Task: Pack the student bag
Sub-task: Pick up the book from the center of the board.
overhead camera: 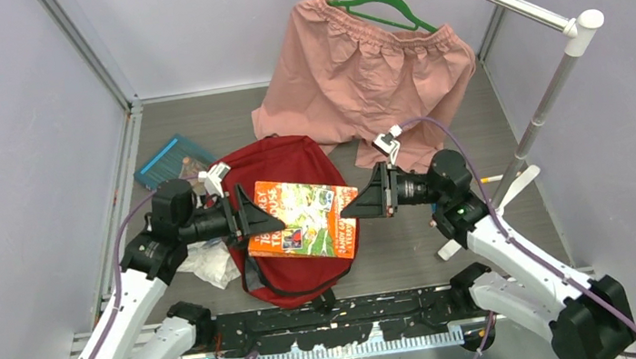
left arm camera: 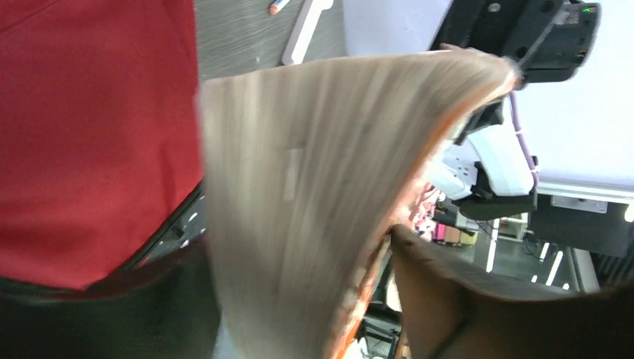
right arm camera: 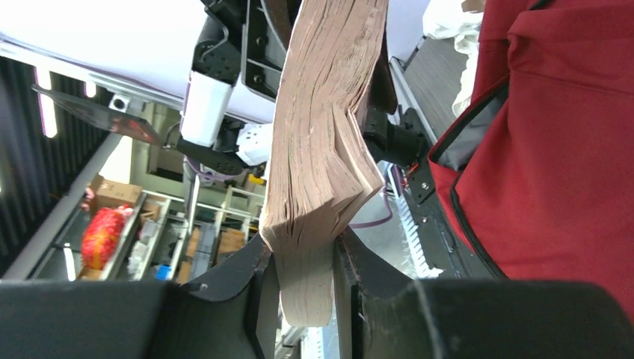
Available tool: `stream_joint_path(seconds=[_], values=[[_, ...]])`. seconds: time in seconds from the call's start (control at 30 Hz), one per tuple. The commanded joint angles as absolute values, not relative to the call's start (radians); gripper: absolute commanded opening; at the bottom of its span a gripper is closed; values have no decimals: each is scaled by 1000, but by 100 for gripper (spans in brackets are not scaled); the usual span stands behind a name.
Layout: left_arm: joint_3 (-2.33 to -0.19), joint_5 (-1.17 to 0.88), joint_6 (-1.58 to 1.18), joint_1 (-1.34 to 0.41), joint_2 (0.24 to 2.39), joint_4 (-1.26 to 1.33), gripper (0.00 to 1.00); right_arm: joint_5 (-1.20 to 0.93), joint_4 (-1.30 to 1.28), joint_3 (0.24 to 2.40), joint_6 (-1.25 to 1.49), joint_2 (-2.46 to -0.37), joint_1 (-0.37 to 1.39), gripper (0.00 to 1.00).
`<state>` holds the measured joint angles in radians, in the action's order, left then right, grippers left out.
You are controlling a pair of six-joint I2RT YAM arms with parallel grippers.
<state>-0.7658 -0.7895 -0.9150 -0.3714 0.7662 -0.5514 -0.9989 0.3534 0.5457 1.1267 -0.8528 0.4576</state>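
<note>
Handover over the bench (overhead camera: 450, 236): an orange-covered book (overhead camera: 301, 218) hangs at the centre of the overhead frame. The right end effector (overhead camera: 356, 202) pinches it by one edge, the pages squeezed between its fingers (right arm camera: 258, 273) in the right wrist view. The left end effector (overhead camera: 254, 213) stands with jaws spread wide around the opposite edge, and whether either finger bears on the cover cannot be told.

The danger is a one-sided hold. The pages fan and bow loosely, so the heavy block could sag, twist or slide out of the right-hand pinch. A left jaw closing on splayed leaves could crumple them. The book could also drop on closed fabric rather than in the mouth.

The student bag (overhead camera: 289, 160) lies flat directly beneath both end effectors and the book. It fills the middle of the overhead frame, with grey lining (overhead camera: 253, 274) showing at its lower left, just under the left end effector.
</note>
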Motion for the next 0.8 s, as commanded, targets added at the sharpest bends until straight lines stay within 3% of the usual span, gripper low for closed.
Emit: stream_joint_path(seconds=[0.0,0.07,0.1,0.13,0.2,0.23,0.33,0.77], values=[[-733,-878,-1023,-359,766,-328,63,-1023,709,530,1298,-906,476,1],[-732,-856,-1033,-349,763,-318,37,-998,659,531,1274,-923,476,1],[-733,-849,-1036,-342,762,-314,21,-982,596,539,1229,-930,476,10],[-733,-846,-1041,-330,764,-308,6,-964,537,547,1197,-936,476,27],[-731,-851,-1065,-309,764,-274,0,-921,464,555,1157,-941,476,65],[-727,-857,-1082,-300,762,-245,0,-887,435,553,1146,-938,476,77],[-704,-892,-1171,-264,758,-119,0,-799,440,512,1165,-930,476,97],[-647,-987,-1301,-217,811,147,0,-784,980,429,1476,-1120,517,100]])
